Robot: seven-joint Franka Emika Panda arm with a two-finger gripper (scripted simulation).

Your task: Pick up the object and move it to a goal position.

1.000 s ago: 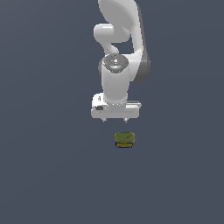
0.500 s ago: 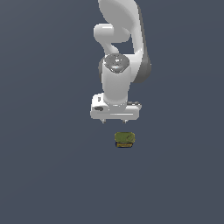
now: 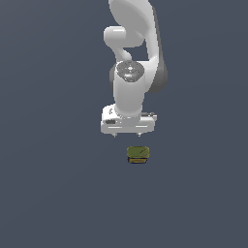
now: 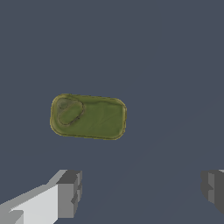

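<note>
The object (image 3: 138, 155) is a small squat block with an olive-green top and yellow and dark printed sides. It lies on the grey floor, just in front of and slightly to the exterior view's right of my white gripper (image 3: 127, 134). The gripper hangs above the floor, pointing down, apart from the object. In the wrist view the object's rounded green top (image 4: 88, 117) shows whole, with a pull-tab shape at one end. My gripper (image 4: 142, 192) is open and empty. Its two grey fingertips (image 4: 70, 192) stand wide apart, with the object off to one side of the gap.
The white arm (image 3: 135, 53) rises behind the gripper. A plain dark grey floor (image 3: 48, 184) spreads all around.
The gripper has barely moved. The object has not moved.
</note>
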